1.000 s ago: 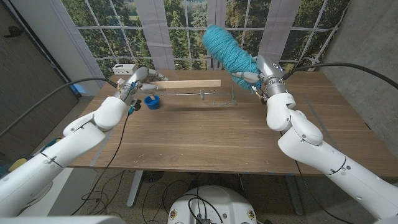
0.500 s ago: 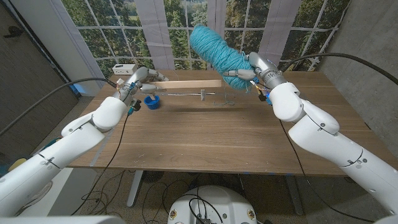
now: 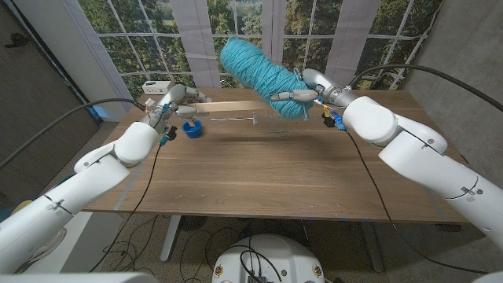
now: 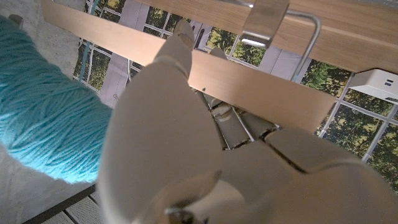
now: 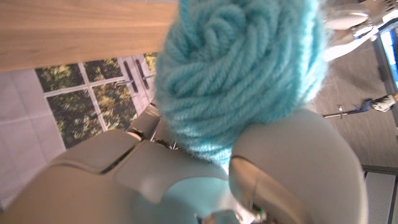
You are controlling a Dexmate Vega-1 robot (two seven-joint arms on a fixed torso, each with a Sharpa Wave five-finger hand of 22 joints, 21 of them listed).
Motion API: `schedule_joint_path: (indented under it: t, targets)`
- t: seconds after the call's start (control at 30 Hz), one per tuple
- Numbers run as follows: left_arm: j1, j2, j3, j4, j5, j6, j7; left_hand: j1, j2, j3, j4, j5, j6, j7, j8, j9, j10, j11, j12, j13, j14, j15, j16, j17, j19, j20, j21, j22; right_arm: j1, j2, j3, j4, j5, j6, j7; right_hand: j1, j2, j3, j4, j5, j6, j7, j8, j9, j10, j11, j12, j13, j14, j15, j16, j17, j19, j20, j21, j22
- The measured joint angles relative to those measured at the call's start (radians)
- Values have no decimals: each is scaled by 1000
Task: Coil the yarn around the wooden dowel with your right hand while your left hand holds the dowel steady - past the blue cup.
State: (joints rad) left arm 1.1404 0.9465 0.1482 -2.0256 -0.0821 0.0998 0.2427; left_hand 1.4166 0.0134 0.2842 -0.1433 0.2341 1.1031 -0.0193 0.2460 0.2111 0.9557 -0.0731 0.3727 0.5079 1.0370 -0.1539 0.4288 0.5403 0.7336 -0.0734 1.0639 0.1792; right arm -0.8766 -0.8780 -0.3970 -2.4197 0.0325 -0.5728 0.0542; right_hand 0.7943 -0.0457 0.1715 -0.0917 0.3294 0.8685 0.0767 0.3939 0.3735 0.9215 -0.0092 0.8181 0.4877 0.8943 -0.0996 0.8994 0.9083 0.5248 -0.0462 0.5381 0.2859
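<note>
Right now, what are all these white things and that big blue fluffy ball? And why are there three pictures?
The white things are a robot's two arms, each ending in a hand. One picture looks down from a camera on the robot's head; the other two come from cameras on its wrists, so they look turned around. The fluffy ball is a skein of teal yarn, held up in the air by the right hand. The left hand holds one end of a long wooden dowel above the wooden table. A small blue cup sits on the table near the left hand.
</note>
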Motion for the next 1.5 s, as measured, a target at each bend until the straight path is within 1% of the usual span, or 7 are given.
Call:
schedule_joint_path:
  t: [0.23, 0.83, 0.87, 1.0, 1.17, 1.23, 1.5]
  targets:
    - [4, 2, -6, -7, -6, 5, -1, 0, 0, 0, 0, 0, 0, 0, -3, 1, 0, 0, -9, 4, 0, 0, 0, 0, 0, 0, 5, -1, 6, -36, 29, 34, 149, 84, 53, 0, 0, 0, 0, 0, 0, 0, -1, 8, 0, 0, 2, 0, -2, 2, 1, 19, -5, 5, 8, 0]
    - [-7, -4, -21, -1, -46, 3, -15, 0, 0, 0, 0, -4, 3, 3, -7, 6, 0, 0, -16, 9, 4, 4, -5, 5, 0, 0, 13, 0, 20, -105, 47, 113, 376, 252, 165, 1, -1, -3, 3, -1, 0, 0, -5, 29, 0, 0, 11, 1, -4, 3, 18, 57, -15, 10, 23, 0]
    - [-12, -5, -21, -1, -53, 3, -20, 0, 0, 0, 0, -4, 3, 3, -7, 6, 0, 0, -16, 9, 4, 4, -5, 5, 0, 0, 13, 0, 22, -118, 47, 119, 390, 258, 173, 6, -6, -3, 3, -1, 0, 0, -5, 30, 0, 0, 11, 1, -4, 3, 18, 57, -16, 9, 23, 0]
    - [-24, -5, -21, -1, -62, 5, -29, 0, 0, 0, 0, -4, 3, 3, -7, 6, 4, 4, -16, 9, 4, 4, -5, 8, -7, 0, 17, 0, 26, -139, 47, 124, 415, 264, 190, 7, -7, -2, 4, -1, 0, 0, -5, 35, 0, 0, 11, 1, -4, 3, 18, 63, -22, 14, 23, 0]
    - [-52, 3, -15, -13, -70, 30, -43, 0, 0, 0, 0, -6, 3, 3, -7, 6, 4, 4, -16, 9, 4, 4, -8, 11, -9, 2, 19, 0, 32, -172, 44, 127, 453, 263, 215, 8, -8, 0, 6, -1, 0, 0, -6, 38, 0, 0, 11, 21, -11, 6, 18, 70, -25, 11, 28, 0]
    - [-61, 6, -12, -19, -71, 41, -46, 0, 0, 0, 0, -6, 3, 3, -8, 6, 4, 4, -21, 9, 4, 4, -8, 11, -9, 2, 19, 0, 34, -182, 42, 127, 461, 259, 222, 12, -12, 14, 20, -1, 0, 0, -8, 42, 0, 0, 11, 21, -11, 6, 18, 70, -25, 11, 28, 0]
    - [-112, 14, 7, -46, -73, 88, -56, 2, 2, 0, 0, -6, 3, 3, -10, 5, 7, 0, -25, 9, 6, 2, -11, 11, -9, 2, 19, 0, 53, -227, 24, 130, 493, 219, 259, 16, -16, 14, 20, -1, 4, 4, -9, 46, 0, 0, 9, 22, -11, 6, 13, 72, -30, 16, 32, 0]
